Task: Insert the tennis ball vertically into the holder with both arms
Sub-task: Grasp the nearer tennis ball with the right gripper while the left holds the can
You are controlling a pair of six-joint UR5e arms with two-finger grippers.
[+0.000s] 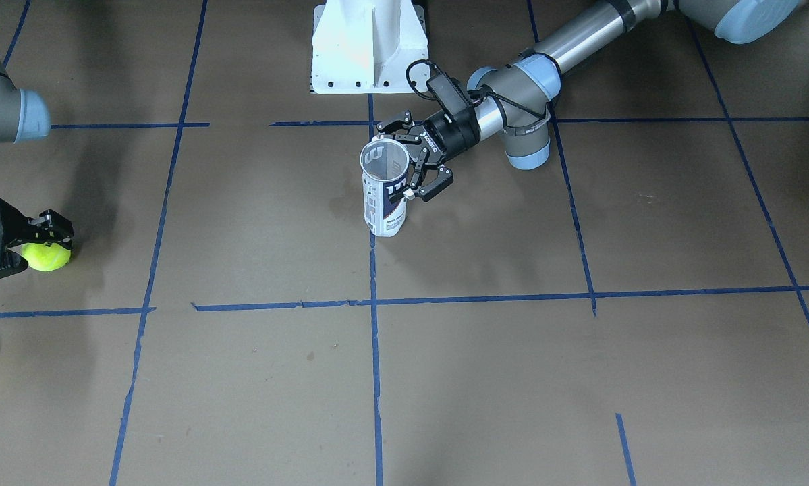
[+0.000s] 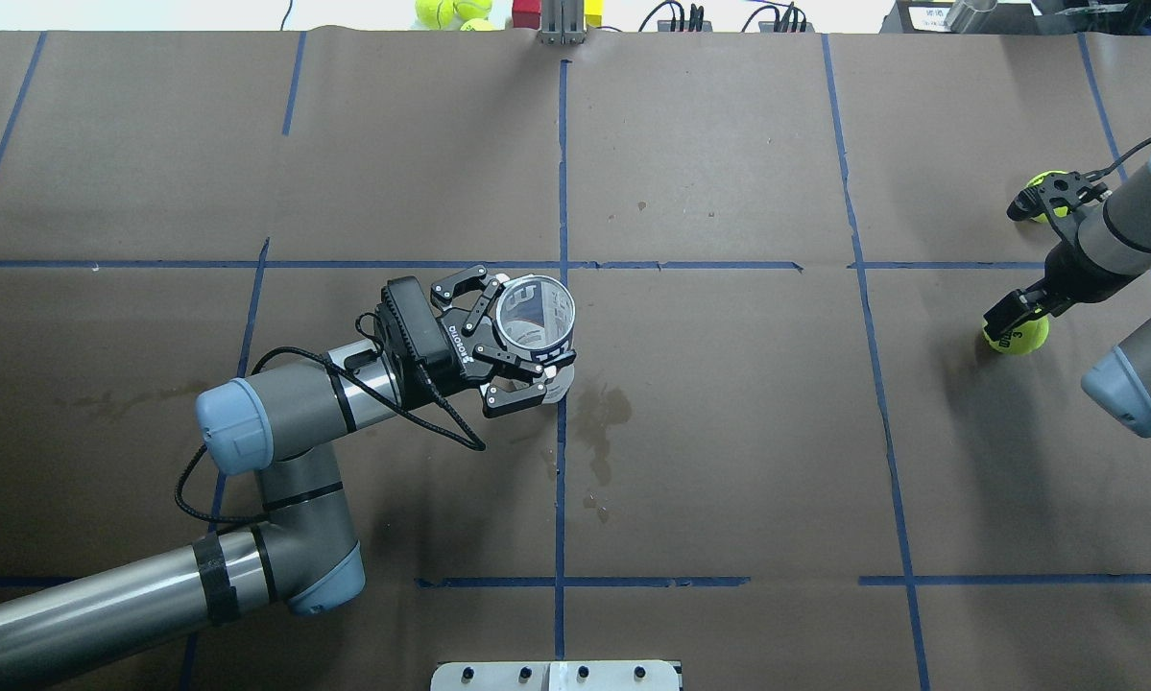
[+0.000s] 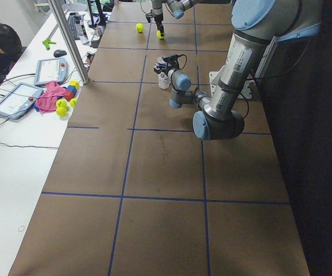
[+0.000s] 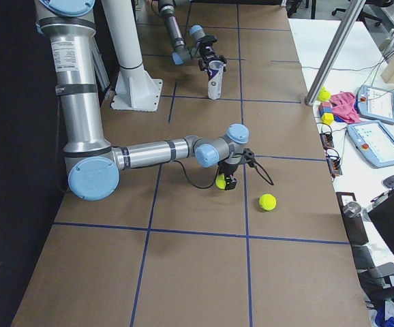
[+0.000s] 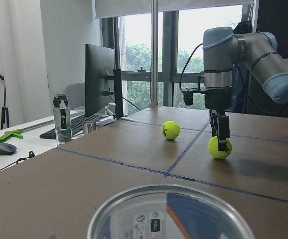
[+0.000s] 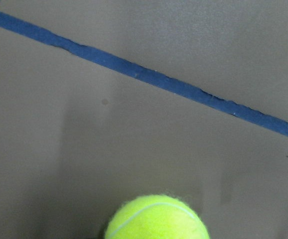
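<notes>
The holder [image 2: 535, 319], a clear can with a white-and-navy label, stands upright and open-topped near the table's middle [image 1: 384, 192]. My left gripper [image 2: 510, 338] comes in from the side, its jaws against the holder's upper part; its rim fills the bottom of the left wrist view [image 5: 169, 211]. A yellow tennis ball [image 2: 1019, 336] rests on the table at the right end. My right gripper [image 2: 1015, 321] points down over it with its fingers starting to close around it [image 5: 219, 148]. The right wrist view shows the ball's top [image 6: 156, 219].
A second tennis ball [image 2: 1043, 187] [image 4: 268, 201] lies just beyond the right gripper. The white pedestal base [image 1: 367, 47] stands at the robot's side. Blue tape lines cross the brown table. More balls and blocks [image 2: 450, 11] and a metal post [image 2: 561, 24] sit at the far edge.
</notes>
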